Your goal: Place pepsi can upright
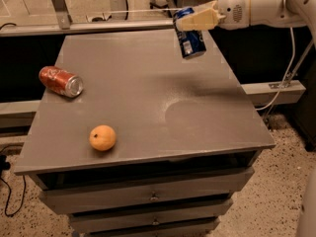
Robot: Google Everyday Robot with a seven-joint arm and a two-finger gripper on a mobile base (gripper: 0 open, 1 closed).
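The pepsi can [191, 43] is small, round and dark blue, with white marks on its side and a shiny metal look. It is in the upper right of the frame, over the far right part of the tabletop [148, 98]. It is held in the air, tilted, with its top end up by the hand.

The hand [183, 22] is closed on the top part of the pepsi can. Its fingers [200, 19] are pale tan and smooth, and they point to the left. Behind them is a fat, round, white arm [261, 4] that comes in from the right edge of the frame and lies nearly flat.

The tabletop is flat, grey and dull, with a soft dark shadow on its right side. Grey drawers [153, 196] sit under it.

A red can [61, 81] lies on its side at the left of the tabletop, with its silver end facing right. A round orange fruit [102, 138] with bumpy skin sits near the front edge, well apart from the red can.
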